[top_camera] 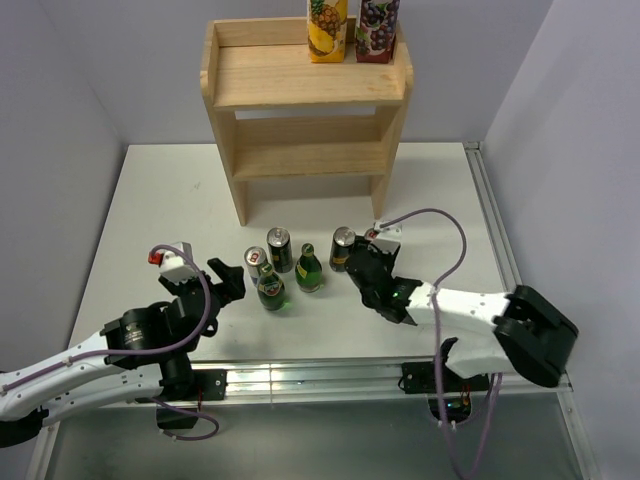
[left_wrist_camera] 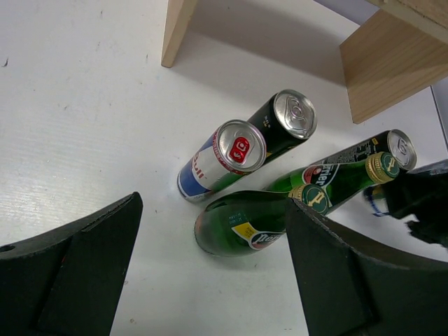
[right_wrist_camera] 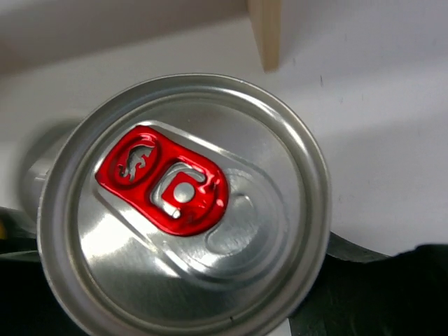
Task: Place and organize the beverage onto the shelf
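The wooden shelf point(top_camera: 290, 78) stands at the back, with its legs in the left wrist view point(left_wrist_camera: 177, 28) and the right wrist view point(right_wrist_camera: 264, 31). On the table in front are a blue-silver can point(top_camera: 256, 262) point(left_wrist_camera: 220, 161), two dark cans point(top_camera: 279, 250) point(left_wrist_camera: 283, 122) and two green bottles point(top_camera: 270, 292) point(top_camera: 309, 272). My left gripper point(top_camera: 232, 280) point(left_wrist_camera: 213, 203) is open, just left of the nearer bottle point(left_wrist_camera: 241, 224). My right gripper point(top_camera: 352, 263) point(right_wrist_camera: 185, 280) is closed round another blue-silver can point(top_camera: 342, 247) whose silver lid with a red tab point(right_wrist_camera: 185, 210) fills its view.
A pineapple carton point(top_camera: 327, 28) and a grape carton point(top_camera: 377, 30) stand on the shelf's top board at the back right. The lower tier point(top_camera: 305, 155) holds nothing. A metal rail point(top_camera: 490, 210) runs along the table's right edge.
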Robot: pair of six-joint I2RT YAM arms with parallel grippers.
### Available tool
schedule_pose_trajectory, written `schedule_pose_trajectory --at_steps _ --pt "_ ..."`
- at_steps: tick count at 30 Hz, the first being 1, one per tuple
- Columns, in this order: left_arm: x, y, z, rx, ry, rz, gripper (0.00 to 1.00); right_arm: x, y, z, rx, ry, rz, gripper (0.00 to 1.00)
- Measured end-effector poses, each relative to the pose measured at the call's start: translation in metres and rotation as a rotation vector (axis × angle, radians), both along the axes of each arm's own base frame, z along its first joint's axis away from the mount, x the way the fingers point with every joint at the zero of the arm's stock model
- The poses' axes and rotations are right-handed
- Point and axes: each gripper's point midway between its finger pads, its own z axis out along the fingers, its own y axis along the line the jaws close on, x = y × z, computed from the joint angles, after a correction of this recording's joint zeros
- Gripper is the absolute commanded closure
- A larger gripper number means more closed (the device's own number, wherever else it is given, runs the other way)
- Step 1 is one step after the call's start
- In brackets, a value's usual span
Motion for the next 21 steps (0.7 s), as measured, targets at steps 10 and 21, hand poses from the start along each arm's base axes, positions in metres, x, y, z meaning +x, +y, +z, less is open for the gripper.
schedule_pose_trajectory --at_steps 10,21 --pt "-0.001 0.003 0.001 -0.036 -0.012 0.009 0.11 -0.006 0.022 0.22 0.166 -0.274 0.088 1.0" --pt "0.0 0.006 0.002 -0.042 -0.021 0.019 0.11 0.013 0.082 0.398 0.18 -0.433 0.286 1.0"
